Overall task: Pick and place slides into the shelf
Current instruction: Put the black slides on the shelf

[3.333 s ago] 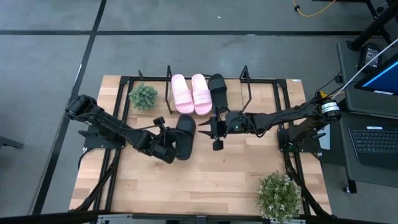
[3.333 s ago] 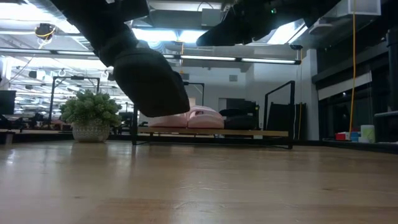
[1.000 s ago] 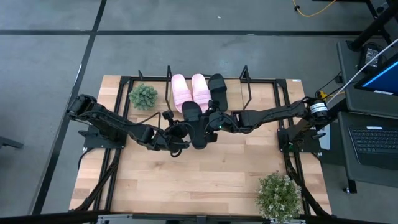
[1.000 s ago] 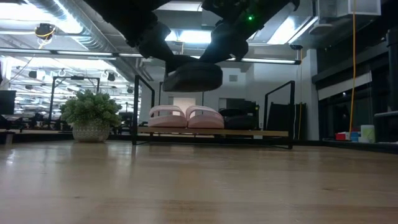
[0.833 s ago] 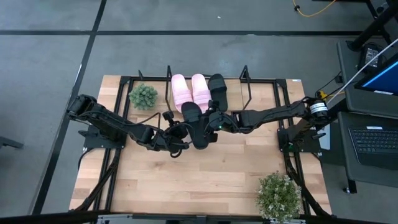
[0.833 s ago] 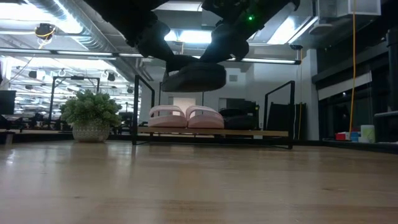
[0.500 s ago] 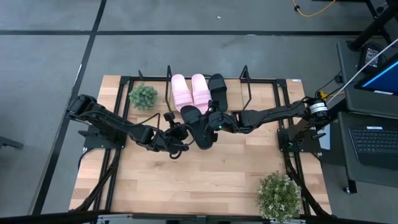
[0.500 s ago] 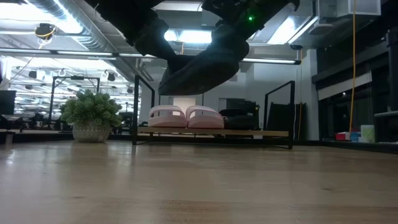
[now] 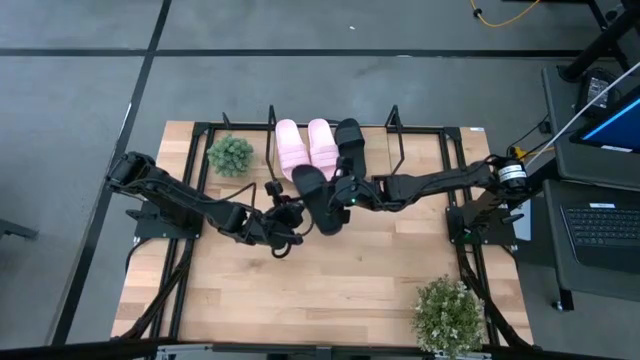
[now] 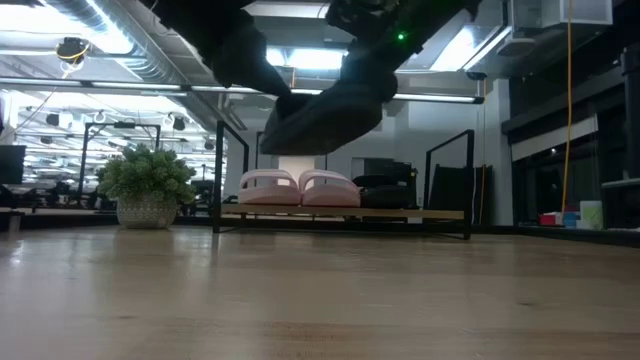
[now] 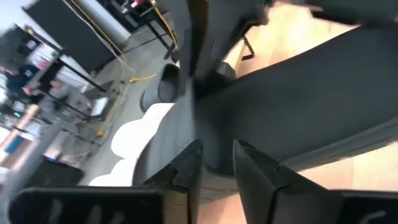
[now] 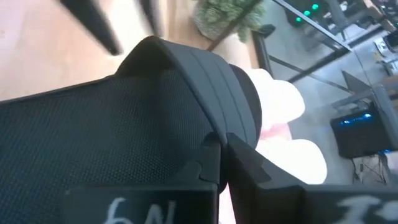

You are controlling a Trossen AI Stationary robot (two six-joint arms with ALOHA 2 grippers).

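Three sandals (image 9: 322, 149) sit on the shelf (image 9: 400, 150); the right claw (image 9: 340, 194), clamped on the last black sandal (image 9: 318, 196), holds it aloft while the left claw (image 9: 288, 212) stands parted.

Bright ceiling strip lights backlight the low view; the left wrist view is motion-blurred, the high view evenly lit.
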